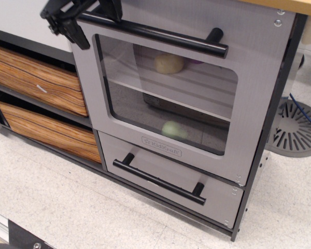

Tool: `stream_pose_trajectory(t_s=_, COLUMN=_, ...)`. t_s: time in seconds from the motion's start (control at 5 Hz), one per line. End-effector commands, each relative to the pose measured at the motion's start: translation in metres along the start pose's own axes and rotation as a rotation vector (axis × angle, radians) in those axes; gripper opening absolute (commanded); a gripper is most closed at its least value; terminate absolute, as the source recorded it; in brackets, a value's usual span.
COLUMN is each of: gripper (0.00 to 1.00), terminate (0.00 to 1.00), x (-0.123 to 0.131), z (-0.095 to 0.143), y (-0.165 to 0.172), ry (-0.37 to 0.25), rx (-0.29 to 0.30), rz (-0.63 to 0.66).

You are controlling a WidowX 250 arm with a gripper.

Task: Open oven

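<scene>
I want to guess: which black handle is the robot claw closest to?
The long oven handle above the window; the gripper is at its left end. The drawer handle sits far below.

Single view: high, close, angled down at oven (pixel 166 104) front from its left; floor (pixel 67 207) below.

A pale speckled floor (pixel 67 202) fills the lower part of the view, well below the tool (pixel 88 18). The oven (pixel 197 104) unit is carried on it, directly beneath and to the right of the tool. A grey slotted round base (pixel 295 127) lies far right. A metal rail (pixel 10 233) is seen at the bottom-left corner.
</scene>
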State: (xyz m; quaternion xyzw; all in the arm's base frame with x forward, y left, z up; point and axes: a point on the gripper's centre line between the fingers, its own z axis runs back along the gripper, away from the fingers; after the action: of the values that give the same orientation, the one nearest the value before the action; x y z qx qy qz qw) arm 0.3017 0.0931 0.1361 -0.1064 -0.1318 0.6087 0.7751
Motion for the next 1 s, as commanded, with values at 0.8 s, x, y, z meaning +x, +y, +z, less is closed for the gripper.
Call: stream_pose_trajectory(t_s=0.8, gripper=1.0, terminate=0.0, x=-0.01, z=0.008, y=0.035, ry=0.022, rx=-0.042, rz=-0.191)
